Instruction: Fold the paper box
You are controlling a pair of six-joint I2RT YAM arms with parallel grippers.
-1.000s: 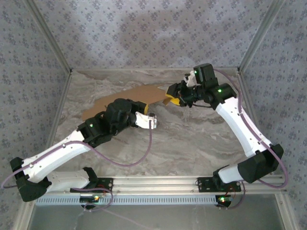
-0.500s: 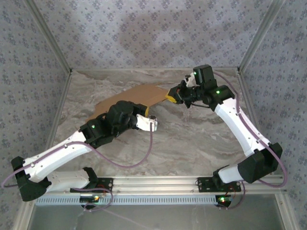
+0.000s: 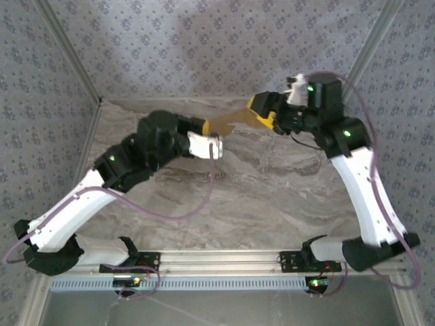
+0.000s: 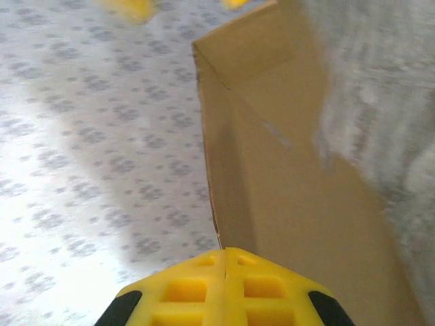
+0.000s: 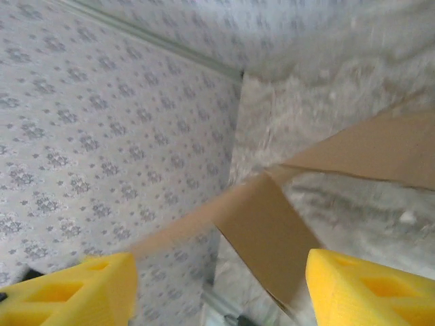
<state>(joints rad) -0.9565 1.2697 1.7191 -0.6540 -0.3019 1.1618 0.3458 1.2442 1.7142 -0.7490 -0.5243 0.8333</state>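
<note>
Left wrist: left hand [image 4: 224,261] pinches edge of paper box [image 4: 285,170].

A marble-patterned tabletop [image 3: 272,197] is enclosed on three sides by walls [image 3: 204,47] covered in grey wallpaper printed with a small repeated floral motif. Slanted metal posts [image 3: 70,51] are set at the back corners. An aluminium rail [image 3: 224,257] is fixed along the near edge, and a slotted strip [image 3: 224,282] is laid just beside it.
</note>
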